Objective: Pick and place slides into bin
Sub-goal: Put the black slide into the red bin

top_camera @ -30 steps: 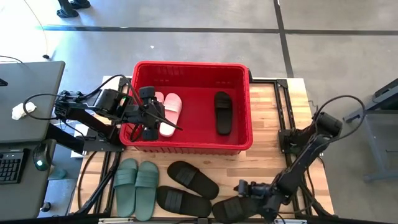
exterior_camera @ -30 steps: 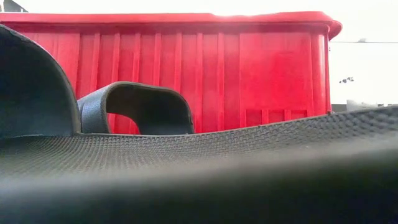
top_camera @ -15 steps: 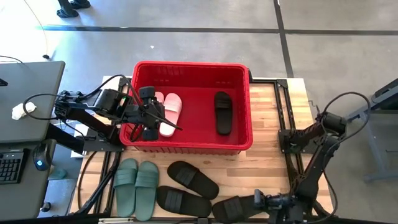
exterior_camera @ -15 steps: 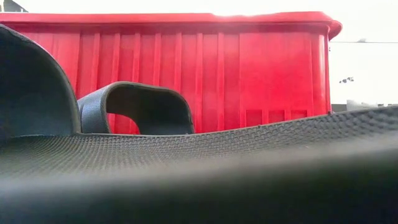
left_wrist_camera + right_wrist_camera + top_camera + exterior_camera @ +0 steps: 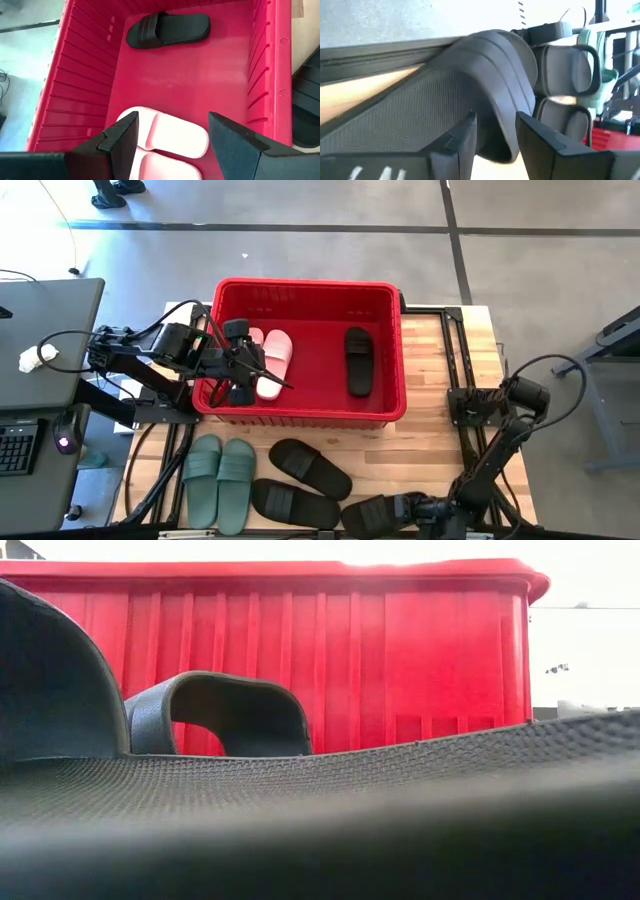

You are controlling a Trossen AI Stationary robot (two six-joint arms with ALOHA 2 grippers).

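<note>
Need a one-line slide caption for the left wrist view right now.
Left tool open above the pink slides in the red bin, one black slide at the far end.

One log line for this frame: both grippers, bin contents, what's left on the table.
left gripper: open over pink pair in bin | right gripper: just short of black slide's strap, table front | bin: pink pair, black slide | table: green pair, three black

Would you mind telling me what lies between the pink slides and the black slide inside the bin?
Nothing: in the high view, only the bin's bare red floor separates the pink slides from the black slide.
</note>
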